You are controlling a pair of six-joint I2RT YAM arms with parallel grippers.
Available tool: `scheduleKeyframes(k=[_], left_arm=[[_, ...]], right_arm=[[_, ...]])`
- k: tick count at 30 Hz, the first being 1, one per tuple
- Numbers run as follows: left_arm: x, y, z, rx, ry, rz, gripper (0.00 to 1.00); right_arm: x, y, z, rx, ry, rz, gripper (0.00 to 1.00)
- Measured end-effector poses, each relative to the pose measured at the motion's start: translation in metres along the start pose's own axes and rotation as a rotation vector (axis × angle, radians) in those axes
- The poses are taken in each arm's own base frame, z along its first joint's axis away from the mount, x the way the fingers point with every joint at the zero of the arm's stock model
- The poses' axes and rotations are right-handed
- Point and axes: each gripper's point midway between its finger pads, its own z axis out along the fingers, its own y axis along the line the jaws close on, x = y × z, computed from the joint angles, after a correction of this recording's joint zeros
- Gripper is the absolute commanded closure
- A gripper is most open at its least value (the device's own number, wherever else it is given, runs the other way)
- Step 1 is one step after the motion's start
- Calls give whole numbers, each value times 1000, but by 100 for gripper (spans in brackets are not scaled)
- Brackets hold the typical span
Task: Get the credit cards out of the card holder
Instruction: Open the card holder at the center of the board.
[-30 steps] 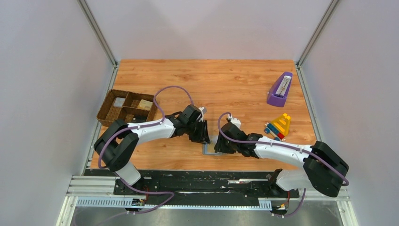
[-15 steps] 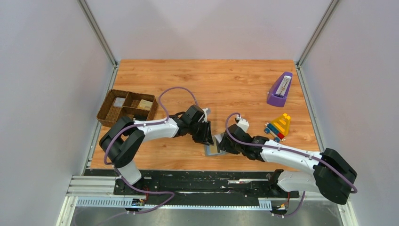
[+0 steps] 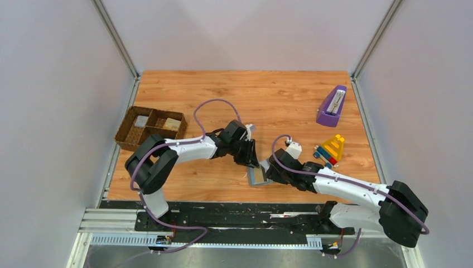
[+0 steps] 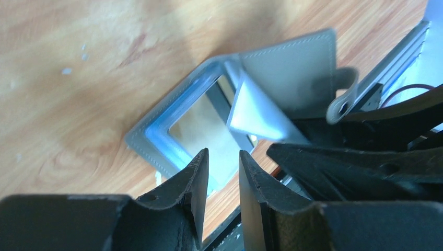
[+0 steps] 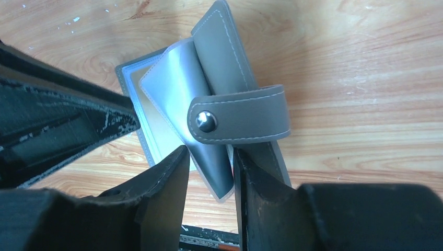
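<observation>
**Holder open now, one card in sight**
The card holder (image 3: 256,177), at the near middle of the desk, has opened wider within the last second. My right fingers (image 5: 175,167) stand part open at its raised grey cover, and my left fingers (image 4: 198,172) stand narrow and empty just over the tan card (image 4: 201,123), not yet out of its clear pocket. The snap strap (image 5: 240,120) and our crowding may hinder the pull; the brown tray (image 3: 127,134) sits well apart.

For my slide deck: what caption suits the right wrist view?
The right fingers stand part open at a raised flap of the card holder over the wooden table.
</observation>
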Motion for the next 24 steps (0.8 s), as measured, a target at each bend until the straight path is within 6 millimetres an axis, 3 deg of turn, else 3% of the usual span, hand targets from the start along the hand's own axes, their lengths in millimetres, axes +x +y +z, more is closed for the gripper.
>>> scheduleKeyframes(k=[7,16,24], left_arm=[[-20,-19,14,66,-7,35,64],[-16,-25,33,110,47,44,63],[-27,-41,43,147,42,70,63]], right_arm=[[-9,2,-13,-16,-24,0,61],[-20,-4,-28,-8,-64,-3,60],[-41,34,-64,-196,-101,-54,64]])
